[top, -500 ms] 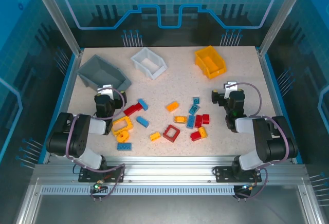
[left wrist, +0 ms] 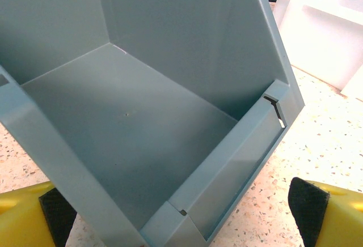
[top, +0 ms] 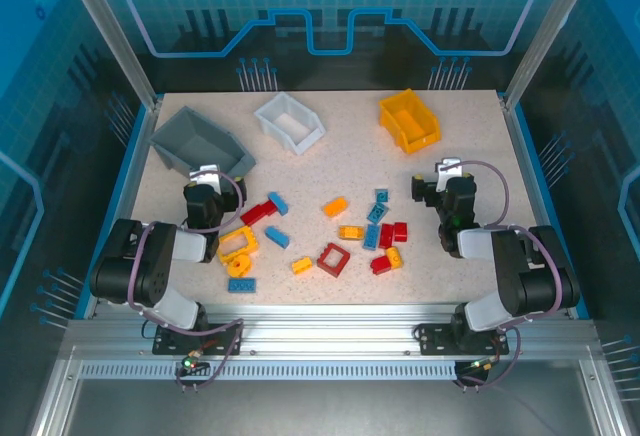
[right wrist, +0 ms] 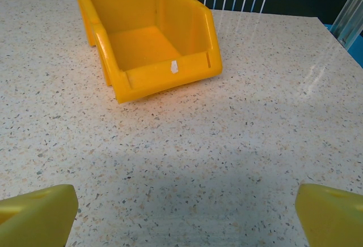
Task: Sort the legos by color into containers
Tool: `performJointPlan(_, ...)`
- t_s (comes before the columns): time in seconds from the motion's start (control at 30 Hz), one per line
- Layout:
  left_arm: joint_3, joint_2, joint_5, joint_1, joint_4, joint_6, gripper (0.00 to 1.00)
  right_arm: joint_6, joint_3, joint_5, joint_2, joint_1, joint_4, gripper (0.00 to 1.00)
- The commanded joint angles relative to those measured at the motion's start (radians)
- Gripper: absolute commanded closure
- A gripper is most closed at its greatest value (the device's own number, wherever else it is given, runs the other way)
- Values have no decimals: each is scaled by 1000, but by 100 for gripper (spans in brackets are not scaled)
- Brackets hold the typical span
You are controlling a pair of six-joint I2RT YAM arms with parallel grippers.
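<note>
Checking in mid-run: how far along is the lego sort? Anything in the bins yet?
Done: nothing so far. The grey bin and yellow bin are empty; the white bin looks empty from above. In hand: nothing; the left hand and right hand are open, facing the grey and yellow bins. Left: all the legos, red, yellow-orange and blue, lie loose on the table.

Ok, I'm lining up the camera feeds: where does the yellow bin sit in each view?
Top external: the yellow bin stands at the far right of the table.
Right wrist: the yellow bin is at upper left, its low open front toward the camera.
Left wrist: this camera faces the grey bin, with the white bin at upper right.
Shared landmark: the speckled tabletop.
</note>
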Motion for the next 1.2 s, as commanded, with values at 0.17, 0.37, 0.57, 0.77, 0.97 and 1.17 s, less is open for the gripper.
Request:
performJointPlan(0.17,-33,-48,13,1,88,4,1,12,-3,-5,2,-3,13,0)
performJointPlan(0.37,-14,-452,-172,-157,-212,84,1,12,41,42,-241,12,-252,0)
performJointPlan(0.57,331,-808,-346,-304,-881,-120,1,174,269,61,-722,102,-713,0)
performJointPlan(0.77,654,-776,-124,-262,-1496,-564,1,559,492,-141,-759,58,-1182,0)
performJointPlan(0.97,831,-571,31,-106,-1794,-662,5,479,579,-271,-623,156,-1304,8)
performJointPlan(1.17,901,-354,172,7,-1763,-655,20,404,675,-277,-435,256,-1347,13)
